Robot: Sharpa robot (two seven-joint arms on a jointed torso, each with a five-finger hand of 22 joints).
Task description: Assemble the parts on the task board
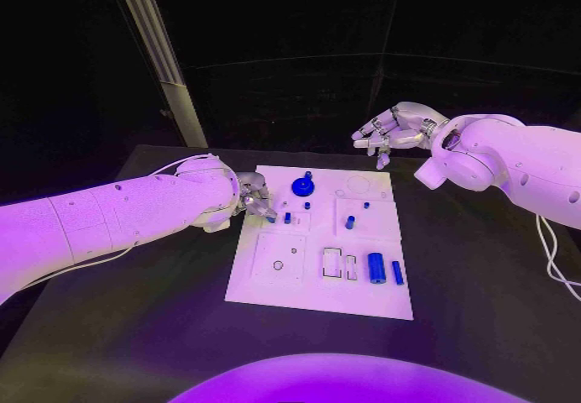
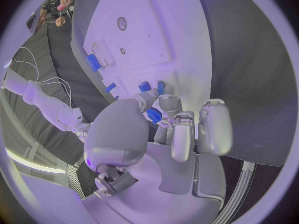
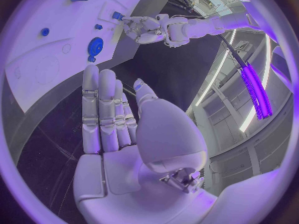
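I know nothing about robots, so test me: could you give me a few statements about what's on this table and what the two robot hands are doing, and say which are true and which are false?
1. The left robot hand is at the task board's left edge, pinching a small blue part. True.
2. The right robot hand grips the blue gear. False: it holds nothing, its fingers apart, raised beyond the board's far edge.
3. A blue gear sits near the board's far edge. True.
4. The blue cylinder lies off the board on the black table. False: it lies on the board, near its right side.
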